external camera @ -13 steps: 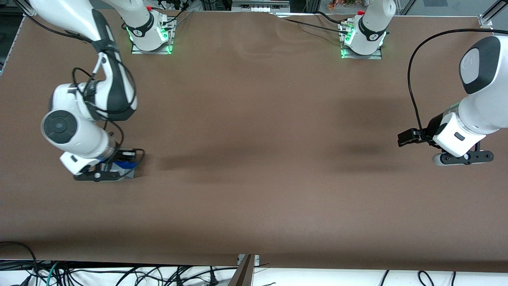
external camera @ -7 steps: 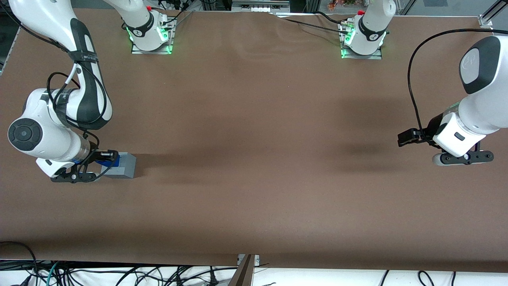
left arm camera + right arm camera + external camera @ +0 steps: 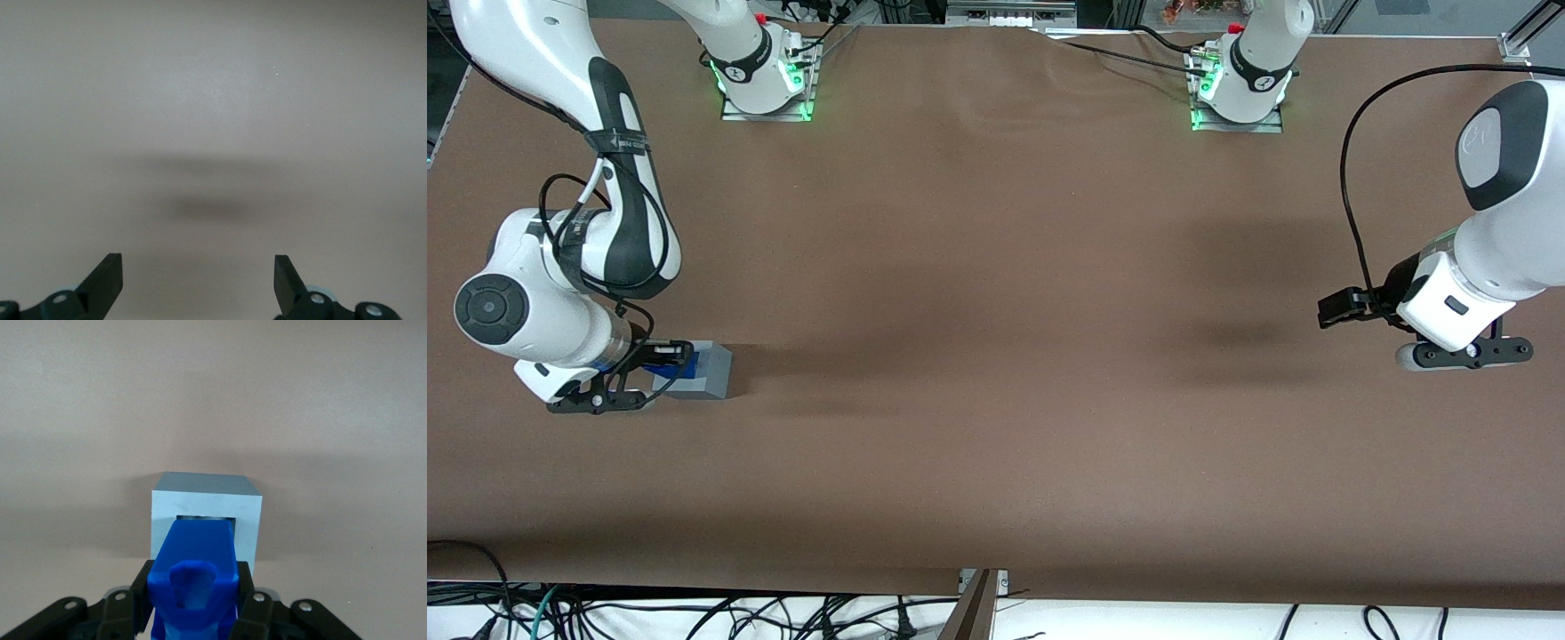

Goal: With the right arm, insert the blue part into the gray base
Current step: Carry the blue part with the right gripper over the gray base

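gripper point(image 3: 660, 366) shifted outward, clasping blue part point(image 3: 195, 570), above gray base point(image 3: 205, 513)

A brown worktop point(image 3: 996, 427) is lying flat and is rippling slightly at a crease point(image 3: 1049, 37) along its edge farthest from the front camera. Loose black cables point(image 3: 694, 613) are trailing on the white floor below the edge nearest the camera, where a metal strut point(image 3: 976, 606) is projecting at mid-length. The gripper point(image 3: 660, 360) is sitting low over the worktop toward the working arm's end, and soft shadows point(image 3: 1245, 338) are falling toward the parked arm's end.
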Controlling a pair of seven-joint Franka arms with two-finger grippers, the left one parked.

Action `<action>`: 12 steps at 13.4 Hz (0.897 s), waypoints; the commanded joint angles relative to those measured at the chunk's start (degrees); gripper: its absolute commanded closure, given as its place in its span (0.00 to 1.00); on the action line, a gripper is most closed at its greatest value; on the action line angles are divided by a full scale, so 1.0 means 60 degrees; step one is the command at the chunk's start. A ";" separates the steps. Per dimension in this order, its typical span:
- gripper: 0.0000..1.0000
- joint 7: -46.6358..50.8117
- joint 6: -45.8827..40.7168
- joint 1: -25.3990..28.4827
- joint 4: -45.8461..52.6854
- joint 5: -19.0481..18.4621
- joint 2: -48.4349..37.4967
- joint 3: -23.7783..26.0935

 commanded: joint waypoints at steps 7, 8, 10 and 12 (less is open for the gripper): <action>0.78 -0.1147 -0.0040 -0.0119 -0.0185 0.0277 -0.0028 0.0103; 0.78 -0.1147 -0.0041 -0.0119 -0.0199 0.0277 -0.0042 0.0103; 0.77 -0.1132 -0.0055 -0.0119 -0.0272 0.0291 -0.0071 0.0103; 0.77 -0.1132 -0.0055 -0.0134 -0.0346 0.0292 -0.0101 0.0088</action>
